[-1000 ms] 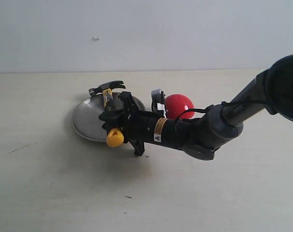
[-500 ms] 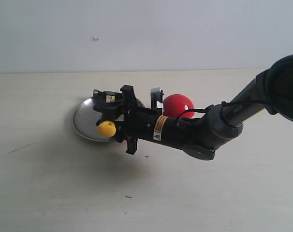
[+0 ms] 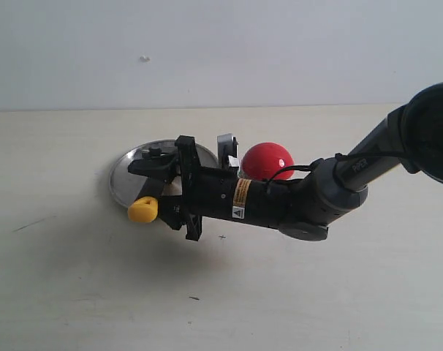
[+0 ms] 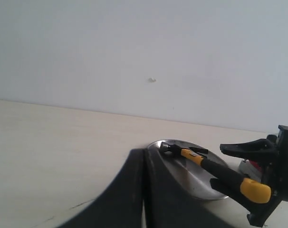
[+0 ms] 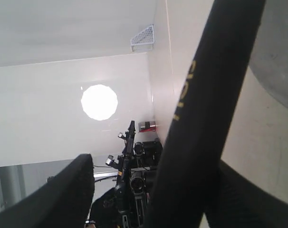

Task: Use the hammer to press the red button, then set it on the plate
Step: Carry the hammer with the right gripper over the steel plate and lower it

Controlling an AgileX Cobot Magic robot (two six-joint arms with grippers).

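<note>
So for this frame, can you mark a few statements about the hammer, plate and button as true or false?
1. The hammer has its head over the plate. True.
2. The red button sits on the plate. False: it stands on the table beside the plate.
3. The left gripper carries the hammer. False: the handle lies between the fingers of the right gripper.
4. In the exterior view, the right arm crosses in front of the red button. True.
5. The right gripper's jaws are clamped tight on the handle. False: a gap shows between one finger and the handle.
</note>
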